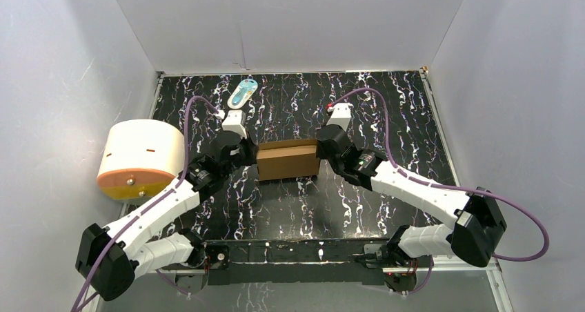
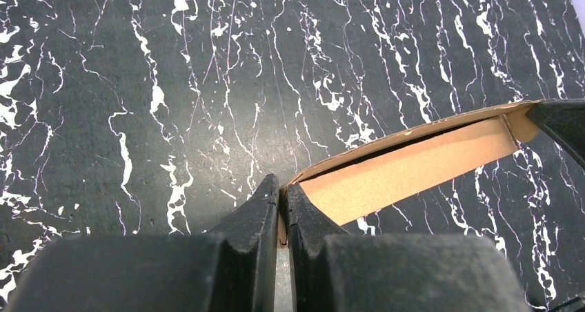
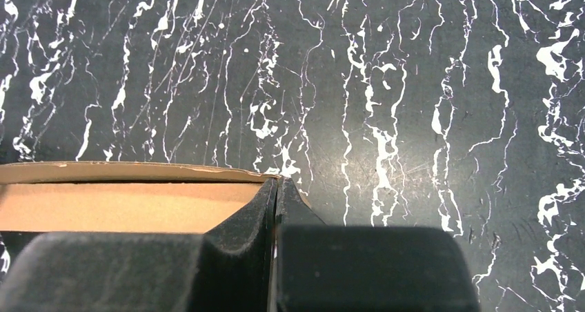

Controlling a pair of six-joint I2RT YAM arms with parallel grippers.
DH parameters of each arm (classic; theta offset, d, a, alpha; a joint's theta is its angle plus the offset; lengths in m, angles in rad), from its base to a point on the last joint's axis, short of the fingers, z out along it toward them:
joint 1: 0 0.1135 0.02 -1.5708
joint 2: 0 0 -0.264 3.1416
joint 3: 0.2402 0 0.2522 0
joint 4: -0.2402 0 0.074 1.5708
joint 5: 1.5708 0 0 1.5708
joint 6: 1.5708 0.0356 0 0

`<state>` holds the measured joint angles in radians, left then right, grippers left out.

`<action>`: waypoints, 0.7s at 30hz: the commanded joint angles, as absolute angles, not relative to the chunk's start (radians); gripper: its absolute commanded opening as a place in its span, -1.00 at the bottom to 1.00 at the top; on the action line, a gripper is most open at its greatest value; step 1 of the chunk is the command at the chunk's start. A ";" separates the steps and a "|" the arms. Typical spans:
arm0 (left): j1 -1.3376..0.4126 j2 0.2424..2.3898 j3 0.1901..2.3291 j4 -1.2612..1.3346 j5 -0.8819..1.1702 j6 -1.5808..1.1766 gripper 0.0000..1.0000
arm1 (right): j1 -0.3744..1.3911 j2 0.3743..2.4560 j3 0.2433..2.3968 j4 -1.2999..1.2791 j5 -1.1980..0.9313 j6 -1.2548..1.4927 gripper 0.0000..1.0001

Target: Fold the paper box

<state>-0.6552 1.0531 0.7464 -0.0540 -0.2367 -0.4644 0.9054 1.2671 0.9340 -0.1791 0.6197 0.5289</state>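
From the near edge of the black, white-veined tabletop (image 1: 310,208), the left arm (image 1: 155,212) and right arm (image 1: 414,184) reach inward to the paper box (image 1: 288,160), which is at mid-tabletop between them. It is plain brown cardboard, a small shallow rectangle with one long side facing the arm bases and a lighter strip along its far edge. The left jaws pinch its left end, a sliver of cardboard between them. The right jaws are pressed together on its right end. To the left, at the tabletop's edge, is a white cylinder with an orange end (image 1: 141,159). A teal-white packet (image 1: 243,93) lies near the far wall.
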 commanded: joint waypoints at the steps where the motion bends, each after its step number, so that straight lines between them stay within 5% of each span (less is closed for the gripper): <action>1: -0.680 1.010 0.710 0.056 -0.254 -0.476 -0.93 | 0.923 1.250 0.967 -0.077 0.627 0.588 -0.85; 21: -0.717 0.989 0.601 0.146 -0.276 -0.482 -0.92 | 0.922 1.121 0.701 0.118 0.548 0.485 -1.00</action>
<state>-0.6983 1.0145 0.6189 0.0868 -0.2745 -0.4717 0.9108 1.1667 0.7437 0.0193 0.6025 0.4976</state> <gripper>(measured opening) 0.040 0.028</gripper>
